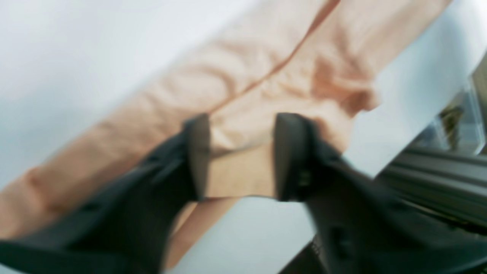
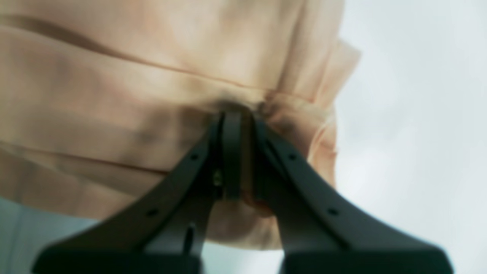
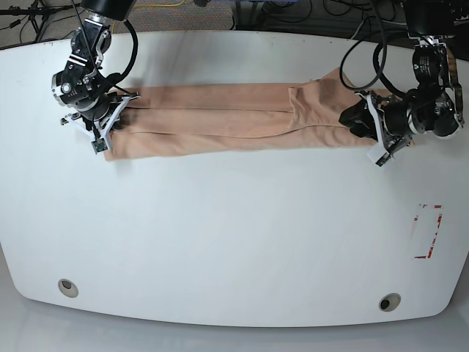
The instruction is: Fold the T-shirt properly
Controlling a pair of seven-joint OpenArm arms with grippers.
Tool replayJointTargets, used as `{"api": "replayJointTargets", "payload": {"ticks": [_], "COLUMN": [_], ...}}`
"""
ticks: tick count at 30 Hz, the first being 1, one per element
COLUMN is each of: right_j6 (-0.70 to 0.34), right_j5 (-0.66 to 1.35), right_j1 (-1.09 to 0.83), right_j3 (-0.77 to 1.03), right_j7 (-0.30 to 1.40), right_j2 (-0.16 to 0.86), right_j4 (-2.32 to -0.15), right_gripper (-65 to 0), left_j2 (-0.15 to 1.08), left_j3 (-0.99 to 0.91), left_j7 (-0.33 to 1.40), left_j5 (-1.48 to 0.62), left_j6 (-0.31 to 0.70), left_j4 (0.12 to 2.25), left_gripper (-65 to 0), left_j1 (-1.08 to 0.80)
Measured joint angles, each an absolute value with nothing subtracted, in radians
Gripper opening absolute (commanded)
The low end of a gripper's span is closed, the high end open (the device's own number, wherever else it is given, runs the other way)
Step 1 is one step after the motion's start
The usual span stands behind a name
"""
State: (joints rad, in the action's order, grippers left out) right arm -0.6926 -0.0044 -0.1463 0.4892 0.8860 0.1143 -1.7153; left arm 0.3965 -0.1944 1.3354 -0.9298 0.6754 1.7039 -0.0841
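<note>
Lengthwise, the T-shirt [image 3: 227,117] apparently spans the table [image 3: 234,242] left-to-right.

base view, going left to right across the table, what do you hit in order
right end effector → T-shirt → left end effector → red marking on the table

Peach T-shirt [image 3: 220,117] (plain), white table [image 3: 234,235], black hands
</note>
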Motion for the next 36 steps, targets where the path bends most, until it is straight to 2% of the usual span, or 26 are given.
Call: {"api": "replayJointTargets", "payload": {"ticks": [7, 16, 18, 20, 24, 25, 26, 29, 36], "right_j6": [-0.693, -0.693, -0.693, -0.693, -0.693, -0.693, -0.693, -0.693, -0.696], "right_j5": [-0.004, -0.006, -0.005, 0.0, 0.018, 0.042, 0.08, 0.176, 0.444], "right_j1": [-0.146, -0.142, -0.135, -0.127, -0.076, -0.064, -0.05, -0.025, 0.022], "right_j3": [0.49, 0.492, 0.501, 0.518, 0.587, 0.609, 0.636, 0.707, 0.863], "right_j7": [0.885, 0.911, 0.952, 0.979, 1.063, 1.079, 1.094, 1.139, 1.303], "right_j2": [0.114, 0.105, 0.095, 0.08, 0.055, 0.054, 0.052, 0.056, 0.105], "right_j4": [-1.726, -1.816, -1.835, -1.859, -1.893, -1.894, -1.895, -1.895, -1.798], "right_gripper": [-61.0, -59.8, -54.9, -45.3, -22.0, -19.5, -12.4, -3.3, -2.4], "left_j2": [0.396, 0.4, 0.4, 0.399, 0.405, 0.406, 0.406, 0.406, 0.409], "left_j3": [-0.187, -0.236, -0.237, -0.232, -0.217, -0.212, -0.21, -0.187, -0.169], "left_j7": [1.244, 1.163, 1.134, 1.111, 1.042, 1.033, 1.02, 0.993, 0.952], "left_j5": [-0.849, -0.796, -0.751, -0.718, -0.72, -0.722, -0.726, -0.731, -0.746], "left_j6": [0.683, 0.696, 0.697, 0.696, 0.701, 0.701, 0.702, 0.705, 0.709], "left_j4": [1.704, 1.635, 1.59, 1.533, 1.462, 1.448, 1.441, 1.4, 1.364], "left_gripper": [-52.8, -53.3, -53.3, -53.2, -53.1, -53.1, -53.1, -53.1, -53.1], "left_j1": [-0.124, -0.141, -0.14, -0.145, -0.15, -0.144, -0.141, -0.112, -0.091]}}
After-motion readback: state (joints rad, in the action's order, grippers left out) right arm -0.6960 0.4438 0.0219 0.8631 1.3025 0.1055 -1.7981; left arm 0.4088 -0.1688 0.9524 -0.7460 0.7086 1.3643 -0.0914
